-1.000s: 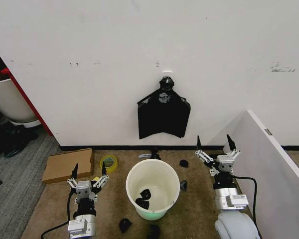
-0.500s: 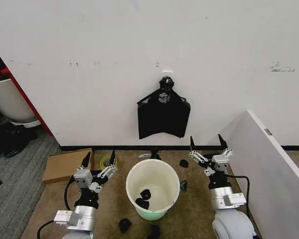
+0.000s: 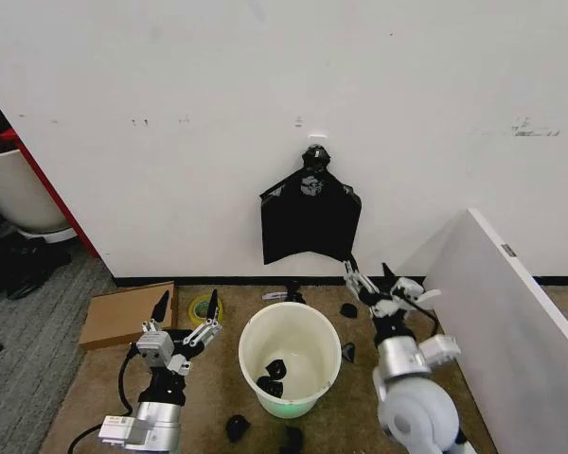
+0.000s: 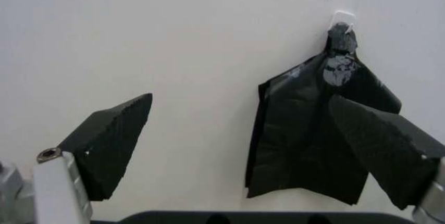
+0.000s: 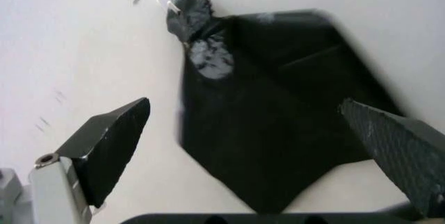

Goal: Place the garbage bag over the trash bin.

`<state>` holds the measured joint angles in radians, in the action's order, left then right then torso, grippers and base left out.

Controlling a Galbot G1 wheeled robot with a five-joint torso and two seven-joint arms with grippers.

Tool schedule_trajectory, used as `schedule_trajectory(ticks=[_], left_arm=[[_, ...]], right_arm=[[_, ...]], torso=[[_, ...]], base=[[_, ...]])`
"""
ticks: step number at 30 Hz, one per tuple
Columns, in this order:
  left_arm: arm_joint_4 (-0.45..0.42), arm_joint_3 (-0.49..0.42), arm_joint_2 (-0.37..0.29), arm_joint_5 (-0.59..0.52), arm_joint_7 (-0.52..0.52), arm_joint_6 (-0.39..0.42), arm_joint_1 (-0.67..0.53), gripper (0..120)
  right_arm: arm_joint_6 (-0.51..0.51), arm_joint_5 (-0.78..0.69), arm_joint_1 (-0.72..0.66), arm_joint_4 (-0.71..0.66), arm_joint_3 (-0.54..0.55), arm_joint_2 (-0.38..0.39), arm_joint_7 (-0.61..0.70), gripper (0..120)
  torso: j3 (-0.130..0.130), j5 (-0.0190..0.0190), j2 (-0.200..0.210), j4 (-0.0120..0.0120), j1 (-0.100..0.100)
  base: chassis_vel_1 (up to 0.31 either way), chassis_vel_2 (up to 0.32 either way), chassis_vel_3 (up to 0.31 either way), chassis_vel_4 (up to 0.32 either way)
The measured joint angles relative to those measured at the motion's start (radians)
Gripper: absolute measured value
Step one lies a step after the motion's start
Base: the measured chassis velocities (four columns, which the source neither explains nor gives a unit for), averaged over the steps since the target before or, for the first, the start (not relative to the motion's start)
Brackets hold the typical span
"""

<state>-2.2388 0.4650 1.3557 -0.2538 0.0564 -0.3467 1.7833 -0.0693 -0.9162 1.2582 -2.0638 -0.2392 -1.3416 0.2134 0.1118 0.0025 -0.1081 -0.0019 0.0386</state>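
Note:
The trash bin (image 3: 308, 331), round and white with a pale green base, stands open on the carpet in front of me with small black scraps inside. The garbage bag, a flat black bundle (image 3: 310, 222) knotted at its top, hangs from a hook on the white wall behind the bin; it is also in the wrist views (image 4: 313, 130) (image 5: 278, 120). My left gripper (image 3: 186, 307) (image 4: 247, 151) is open, held left of the bin. My right gripper (image 3: 369, 272) (image 5: 250, 151) is open, right of the bin's far rim, just below the bundle's lower right corner.
A flat cardboard box (image 3: 130, 312) and a yellow tape roll (image 3: 206, 307) lie left of the bin. A slanted white panel (image 3: 511, 322) closes off the right side. Black scraps (image 3: 237, 427) dot the carpet. A white tub with a red edge (image 3: 19, 194) stands far left.
My right gripper has moved left and forward towards the wall bundle, its wrist turning. My left gripper has risen and shifted right, closer to the bin. The bin and bundle are unmoved.

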Motion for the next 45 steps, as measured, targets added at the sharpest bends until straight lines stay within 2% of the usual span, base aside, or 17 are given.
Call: schedule_trajectory(ticks=[1,4,9,17,26,45], left_arm=[[0.0,0.0,0.0,0.0,0.0,0.0,0.0,100],[-0.01,0.005,-0.001,0.023,0.011,-0.01,0.016,100],[-0.011,0.009,-0.003,0.042,0.03,-0.008,0.021,100],[0.002,0.011,0.004,0.044,0.056,0.015,0.007,100],[0.028,0.008,0.009,0.054,0.077,0.009,0.008,100],[0.071,-0.006,0.016,0.084,0.106,0.001,0.003,100]], right_arm=[[0.0,0.0,0.0,0.0,0.0,0.0,0.0,100],[0.022,-0.152,-0.137,0.095,0.002,-0.053,-0.023,100],[0.036,-0.219,-0.302,0.259,-0.003,-0.139,-0.05,100],[0.083,-0.238,-0.461,0.443,-0.024,-0.224,-0.047,100],[0.07,-0.215,-0.534,0.536,-0.053,-0.27,-0.071,98],[0.017,-0.13,-0.526,0.578,-0.065,-0.267,-0.116,29]], torso=[[0.0,0.0,0.0,0.0,0.0],[0.0,0.0,0.0,0.0001,0.0],[0.0,0.0,0.0,0.0002,0.0],[0.0,0.0,0.0,0.0,0.0],[0.0,0.0,0.0,0.0,0.0],[0.0,0.0001,0.0,-0.0001,0.0]], base=[[0.0,0.0,0.0,0.0],[0.0,0.0,0.0,0.0],[0.0,0.0,0.0,0.0],[0.0,0.0,0.0,0.0],[0.0,0.0,0.0,0.0],[0.0,0.0,0.0,0.0]])
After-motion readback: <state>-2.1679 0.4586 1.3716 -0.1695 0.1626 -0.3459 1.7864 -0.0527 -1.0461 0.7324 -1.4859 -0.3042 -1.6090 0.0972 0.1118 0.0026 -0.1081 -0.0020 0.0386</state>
